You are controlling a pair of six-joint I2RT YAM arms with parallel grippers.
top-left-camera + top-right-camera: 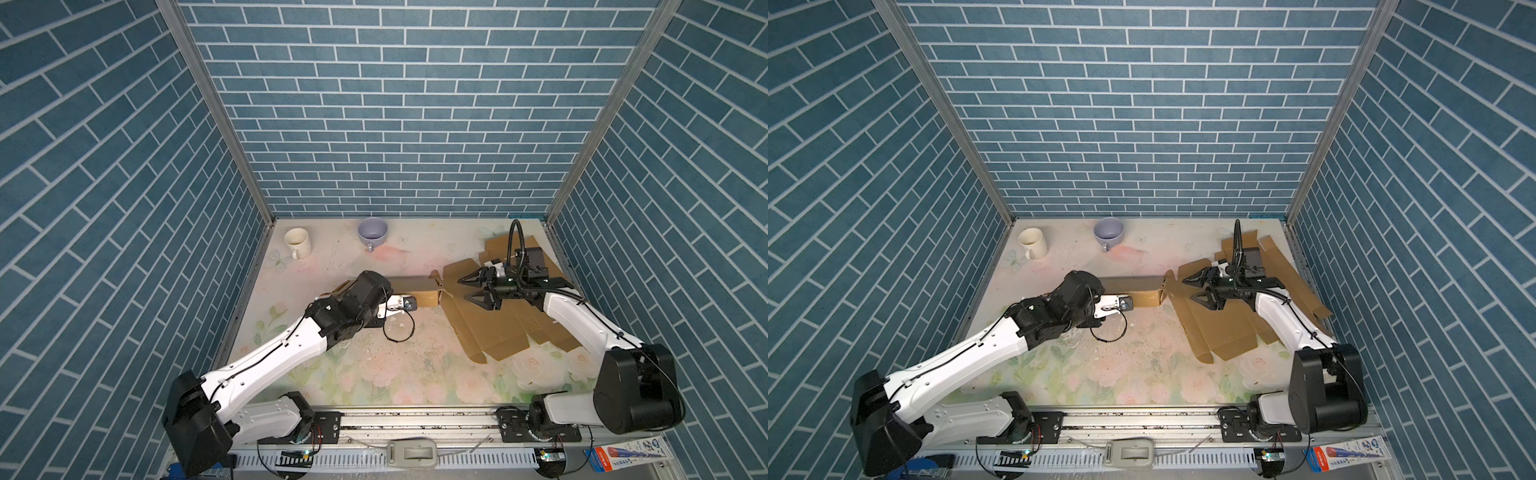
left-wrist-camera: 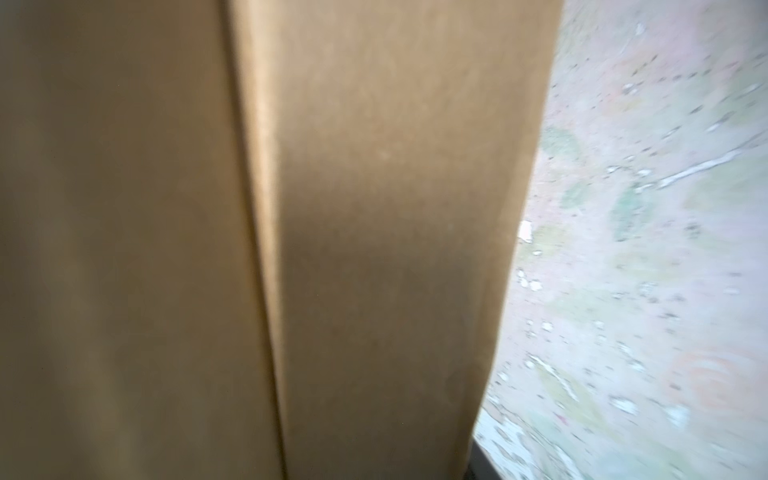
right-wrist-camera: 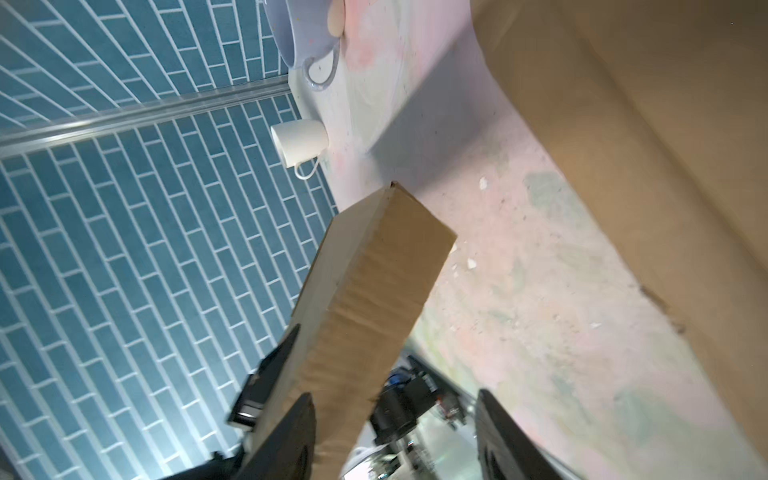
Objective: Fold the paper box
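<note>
One cream mug [image 1: 297,242], one lilac cup [image 1: 372,232], one paper box [image 1: 415,286], two robot arms [image 1: 270,357] [image 1: 577,323], overlapping flat cardboard sheets [image 1: 490,332], number unclear

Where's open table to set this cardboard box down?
Front centre of the table, nearer than the cardboard box, is bare. So is the back strip between lavender cup and flat cardboard sheets. Right side is crowded with them.

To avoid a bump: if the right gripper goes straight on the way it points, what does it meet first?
Most likely the near end of the box. The right gripper points at it with jaws apart. Height is hard to judge, so the fingers may pass either side of it.
</note>
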